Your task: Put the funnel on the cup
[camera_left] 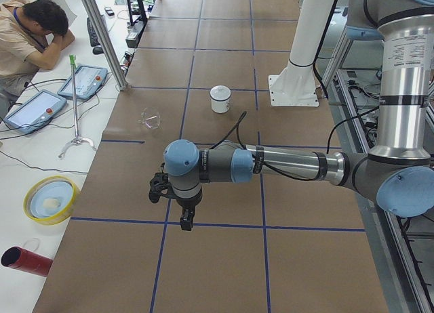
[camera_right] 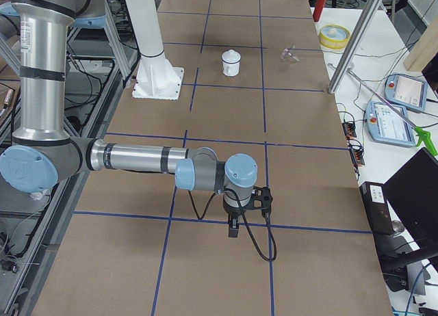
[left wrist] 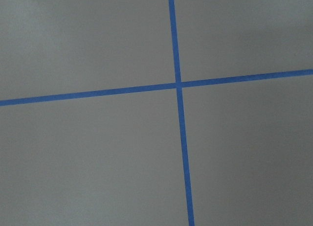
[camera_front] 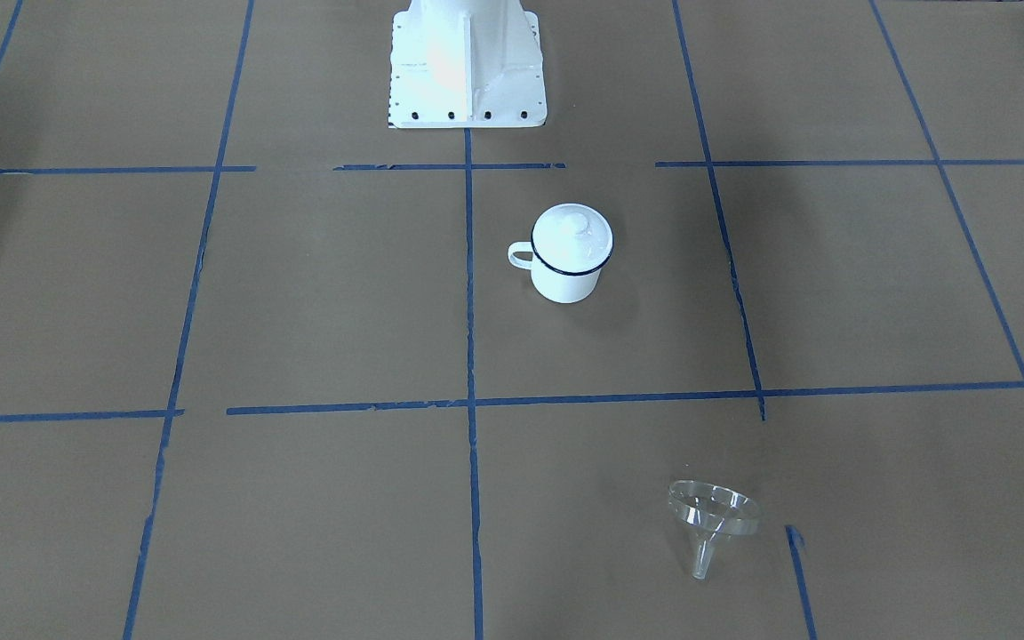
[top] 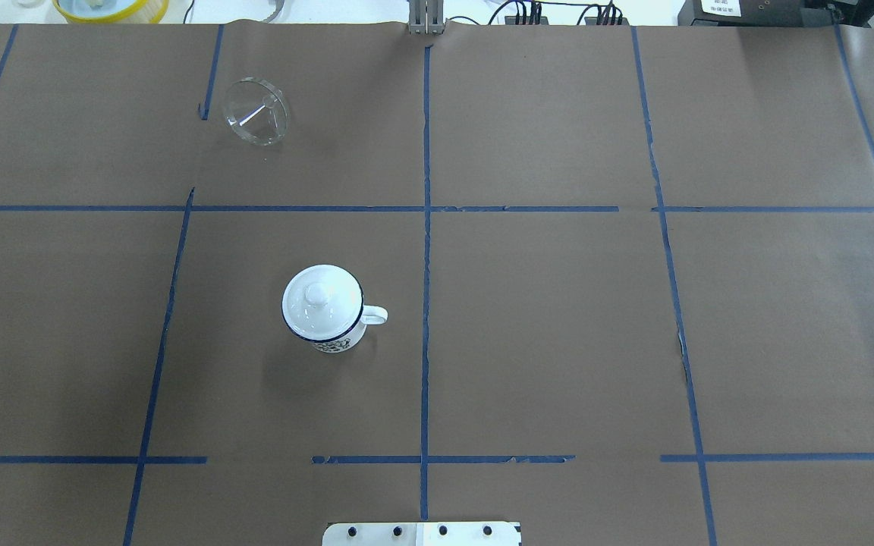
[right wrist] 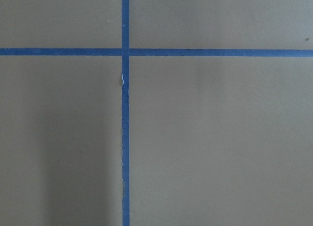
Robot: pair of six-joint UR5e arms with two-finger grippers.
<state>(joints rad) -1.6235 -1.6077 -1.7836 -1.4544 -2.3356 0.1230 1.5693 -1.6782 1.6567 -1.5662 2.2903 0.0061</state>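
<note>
As it lies tipped | funnel (camera_front: 713, 511) spout points away from cup (camera_front: 570, 262)

funnel (camera_front: 713, 516), seemingly tipped, apart from cup (camera_front: 565, 283)

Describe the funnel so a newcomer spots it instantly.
On the brown table gridded with blue tape, find the white lidded cup on the robot's left half, then look toward the far edge. The funnel lies there tipped over, alone: the only clear object, a wide cone with a short spout.
</note>
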